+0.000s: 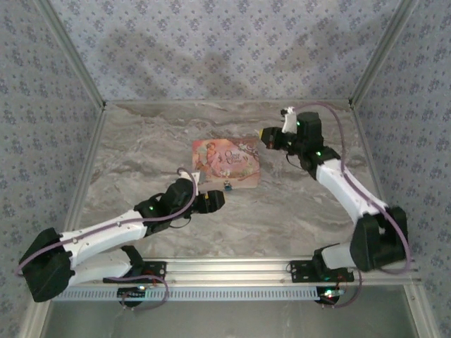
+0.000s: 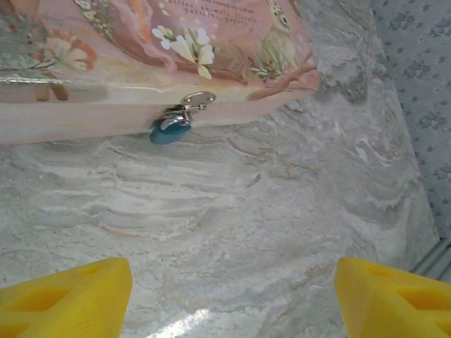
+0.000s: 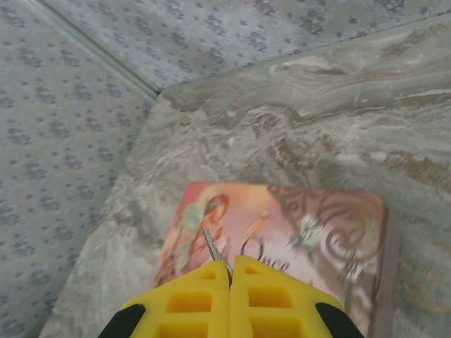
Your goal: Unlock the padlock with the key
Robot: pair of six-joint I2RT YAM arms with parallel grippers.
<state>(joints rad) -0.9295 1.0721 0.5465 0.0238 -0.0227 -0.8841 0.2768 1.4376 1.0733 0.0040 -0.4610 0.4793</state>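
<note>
Your padlock (image 2: 170, 131) sits low against the near side wall of the pink box (image 2: 141, 42), roughly midway along it. Its blue body hangs just at the marble table (image 2: 232, 211), with silver metal at the box's clasp (image 2: 192, 103) right above it. You cannot tell whether the body rests on the table. Your left gripper (image 2: 232, 292) faces the padlock from the near side, close but apart from it. Its yellow fingers (image 2: 67, 299) are spread wide with nothing between them. Your right gripper (image 3: 230, 282) hangs above the far right part of the box, over the printed lid. Its jaws are pressed together on the key (image 3: 211, 244), whose thin metal blade pokes out past the fingertips
</note>
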